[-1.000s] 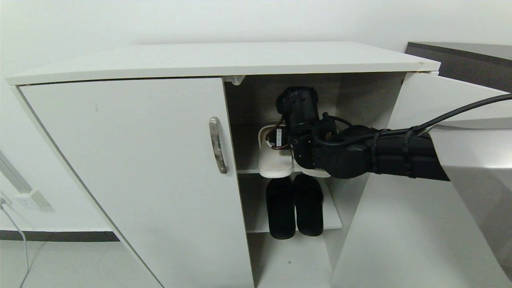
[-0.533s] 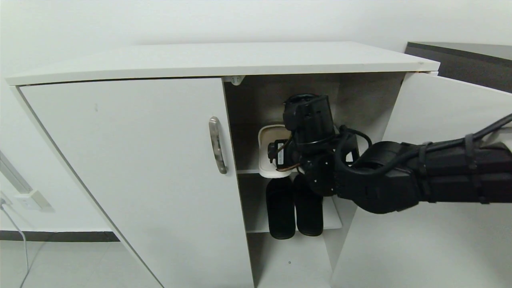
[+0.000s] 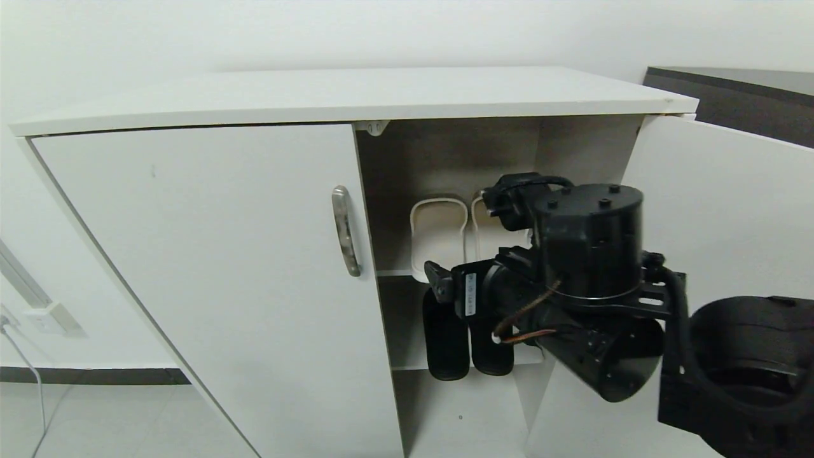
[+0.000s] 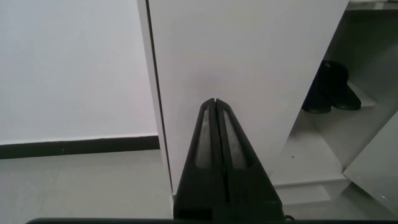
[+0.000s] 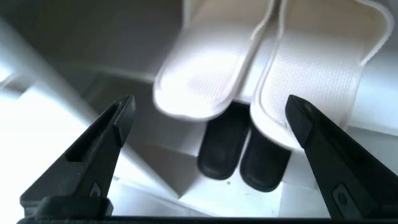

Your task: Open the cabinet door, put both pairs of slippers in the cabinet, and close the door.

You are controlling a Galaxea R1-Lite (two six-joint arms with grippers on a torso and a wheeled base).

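Access is given on the right, where the right door (image 3: pixel 718 210) is swung wide; the left door (image 3: pixel 191 267) is shut. The upper shelf (image 3: pixel 391 273) is occupied by white slippers (image 3: pixel 439 235), the lower shelf (image 3: pixel 406 353) by black slippers (image 3: pixel 446 343). Room is left on the cabinet floor (image 3: pixel 458 413).

I see bright, even room light on the white laminate cabinet (image 3: pixel 191 254), while its open right compartment sinks into shadow toward the far side, the white rubber slippers (image 3: pixel 439 235) pale there and the black rubber slippers (image 3: pixel 445 343) nearly lost.
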